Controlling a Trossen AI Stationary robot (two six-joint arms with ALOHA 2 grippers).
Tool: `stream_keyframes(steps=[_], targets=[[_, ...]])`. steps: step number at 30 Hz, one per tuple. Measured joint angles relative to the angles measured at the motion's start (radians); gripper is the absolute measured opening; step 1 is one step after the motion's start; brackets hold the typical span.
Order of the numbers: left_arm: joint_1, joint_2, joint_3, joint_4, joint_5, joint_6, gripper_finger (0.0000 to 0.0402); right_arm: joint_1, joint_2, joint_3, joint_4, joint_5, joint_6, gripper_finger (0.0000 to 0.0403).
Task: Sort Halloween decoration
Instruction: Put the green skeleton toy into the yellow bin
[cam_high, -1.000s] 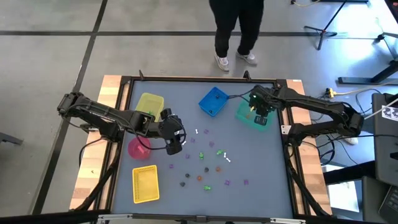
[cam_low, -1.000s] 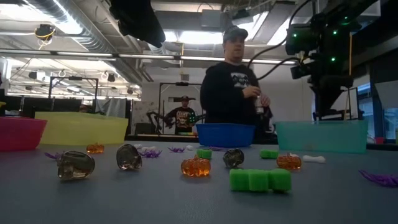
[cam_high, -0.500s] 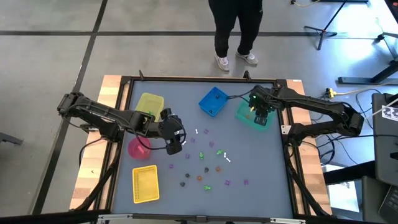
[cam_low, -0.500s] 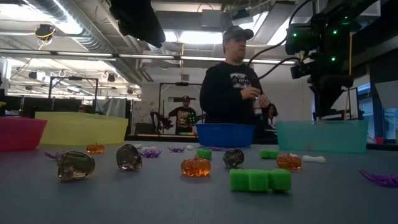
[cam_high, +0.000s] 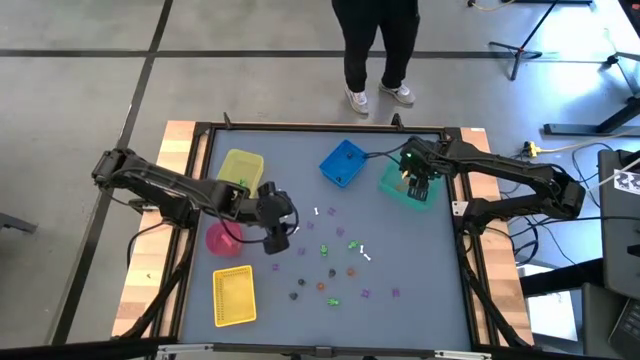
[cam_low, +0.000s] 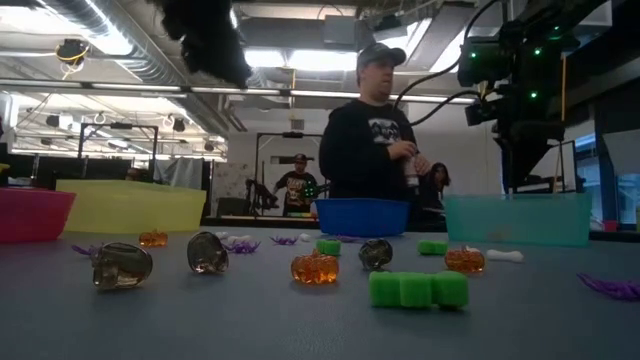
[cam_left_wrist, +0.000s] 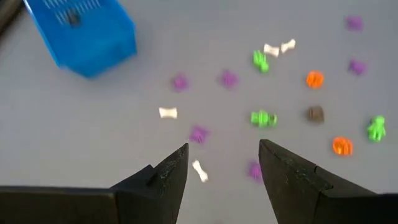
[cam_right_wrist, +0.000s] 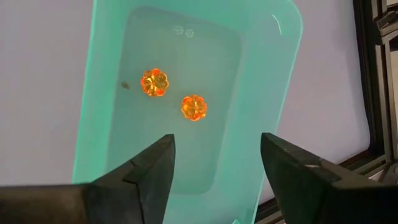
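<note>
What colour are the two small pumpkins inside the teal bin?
Orange pumpkins, seen best in the right wrist view.

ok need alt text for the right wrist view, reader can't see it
Two small orange translucent plastic pumpkins lie apart on the floor of a translucent teal rectangular plastic bin, seen from directly above. The right gripper hangs over the bin with its dark jaws open and empty, and the bin sits on a grey table.

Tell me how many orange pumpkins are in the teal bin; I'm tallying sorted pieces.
2, side by side on the floor of the teal bin: one pumpkin, the other pumpkin. None looks hidden.
</note>
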Motion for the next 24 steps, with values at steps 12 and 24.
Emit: stream_keyframes(steps=[12,24], targets=[[0.000,0.000,-0.193,0.002,0.113,-0.189,0.0180,0.000,0.000,0.000,0.000,-0.005,0.000,0.0237],[-0.018,0.000,-0.362,0.204,0.119,-0.202,0.0180,0.000,0.000,0.000,0.009,-0.018,0.000,0.0237]])
